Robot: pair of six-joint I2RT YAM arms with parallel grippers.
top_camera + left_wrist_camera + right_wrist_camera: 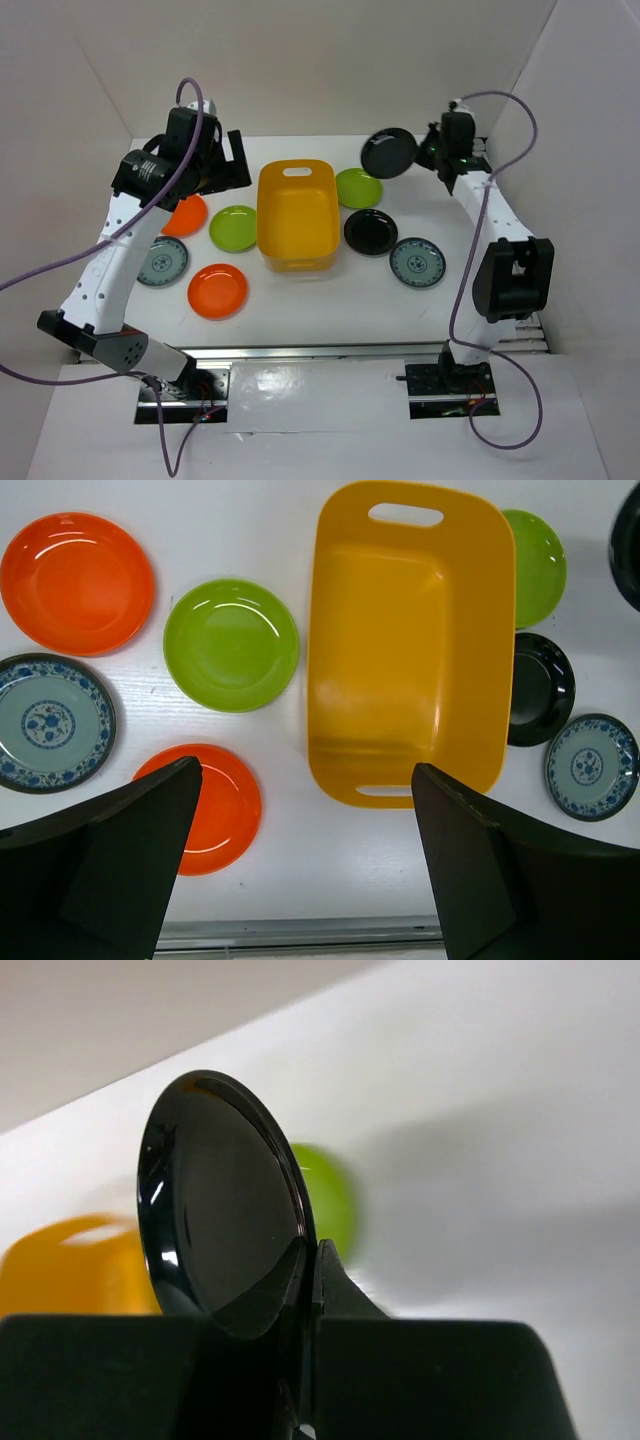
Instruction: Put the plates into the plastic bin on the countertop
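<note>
The yellow-orange plastic bin [296, 215] stands empty mid-countertop [330, 300]; it also shows in the left wrist view [405, 650]. My right gripper [425, 152] is shut on a black plate [389, 152], held on edge in the air right of the bin's far end; in the right wrist view the fingers pinch its rim [225, 1200]. My left gripper [225, 160] is open and empty, high above the table left of the bin. On the table lie two orange plates [217, 290] [186, 215], two green [233, 227] [358, 187], one black [371, 231], two blue patterned [163, 262] [417, 263].
Metal rails [320, 352] edge the table's near side. White walls enclose the back and both sides. Purple cables loop from both arms.
</note>
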